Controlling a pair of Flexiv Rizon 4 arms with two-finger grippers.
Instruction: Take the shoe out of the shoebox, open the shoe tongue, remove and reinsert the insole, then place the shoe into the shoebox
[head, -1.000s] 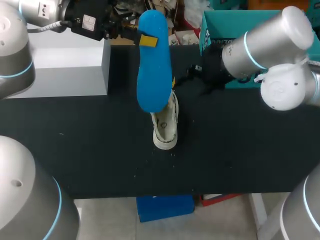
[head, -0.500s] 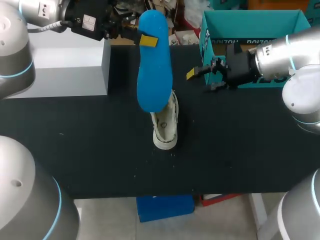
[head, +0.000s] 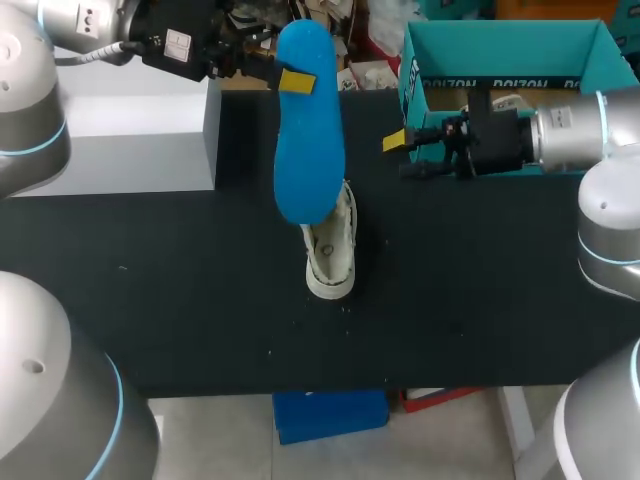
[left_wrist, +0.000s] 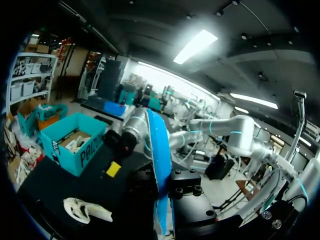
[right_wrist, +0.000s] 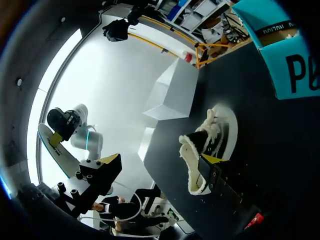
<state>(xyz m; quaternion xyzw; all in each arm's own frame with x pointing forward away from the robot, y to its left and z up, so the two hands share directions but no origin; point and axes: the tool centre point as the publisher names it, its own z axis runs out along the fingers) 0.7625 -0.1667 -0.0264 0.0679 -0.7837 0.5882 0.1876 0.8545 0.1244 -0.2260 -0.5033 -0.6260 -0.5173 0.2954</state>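
A blue insole (head: 308, 140) hangs upright over the table, and my left gripper (head: 290, 80) is shut on its upper part. In the left wrist view the insole (left_wrist: 160, 150) runs edge-on between the fingers. Its lower end hangs just above the white shoe (head: 332, 250), which rests on the black table (head: 180, 290). My right gripper (head: 402, 157) stands open to the right of the shoe, in front of the teal shoebox (head: 510, 45). In the right wrist view the shoe (right_wrist: 210, 142) lies ahead of that gripper (right_wrist: 160, 160), near one finger.
A white block (head: 130, 130) stands at the table's back left, also seen as a white block (right_wrist: 172, 95) beyond the shoe. The shoebox (right_wrist: 287, 70) sits at the back right corner. The table's front edge (head: 330, 385) runs close below the shoe.
My right arm has swung back to the right, so its big joint no longer covers the shoebox. Its gripper stays open near the box's front corner. The left arm and insole have not moved.
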